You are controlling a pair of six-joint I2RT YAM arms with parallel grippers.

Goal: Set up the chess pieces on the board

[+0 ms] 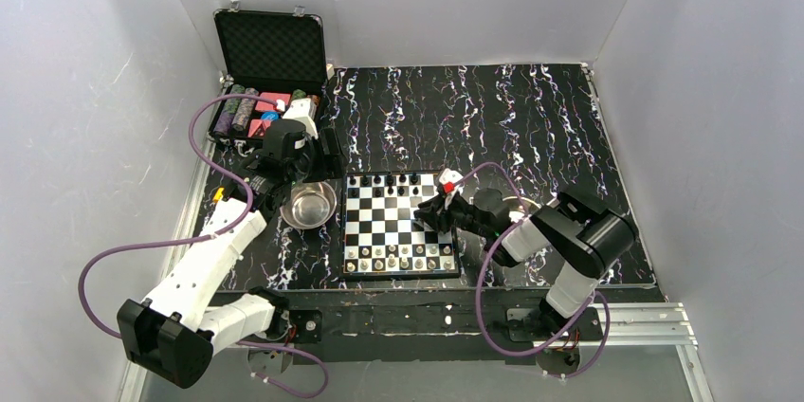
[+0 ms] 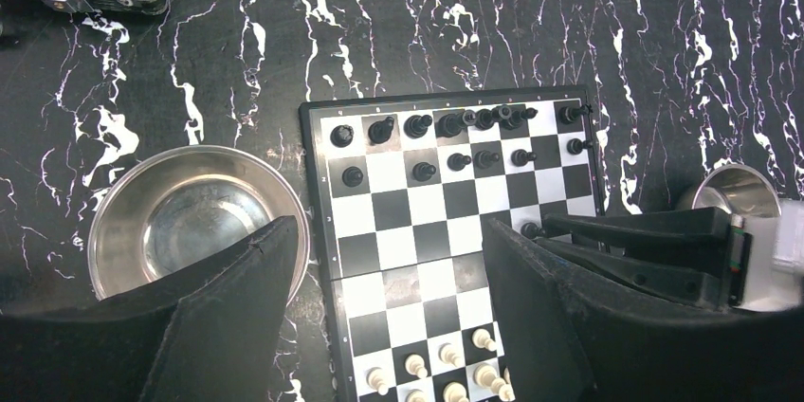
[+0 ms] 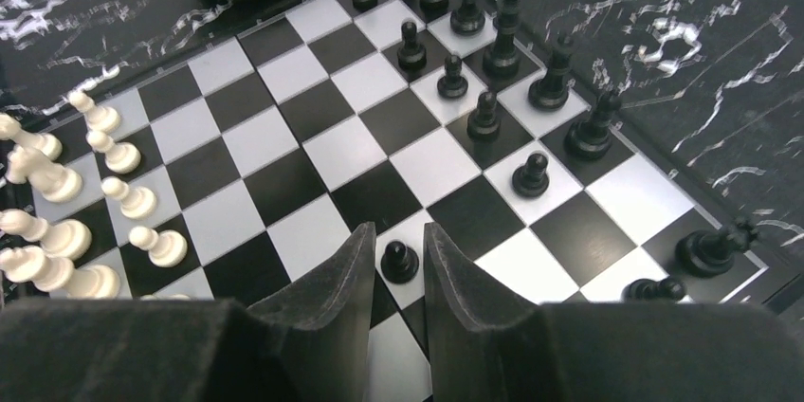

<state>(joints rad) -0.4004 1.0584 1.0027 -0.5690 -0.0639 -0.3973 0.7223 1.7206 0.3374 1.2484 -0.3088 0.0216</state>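
Bracketing one black pawn (image 3: 399, 260) on the board (image 3: 284, 127), the right end effector (image 3: 398, 236) has its fingers drawn narrow, but whether they touch the pawn cannot be told. The left end effector (image 2: 389, 231) hangs spread wide over the board's left edge. Counting that pawn, fourteen black pieces (image 3: 484, 118) show, most along the far rows. The white pieces (image 3: 133, 198) in the near rows are too bunched to count, and two steel bowls (image 2: 190, 222) flank the board on the counter (image 2: 427, 23).

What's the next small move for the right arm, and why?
Probably shut the right end effector on the black pawn. The pawn stands upright in the gap between the open fingers, apparently not yet gripped, and it is squares away from the other black pawns' row.
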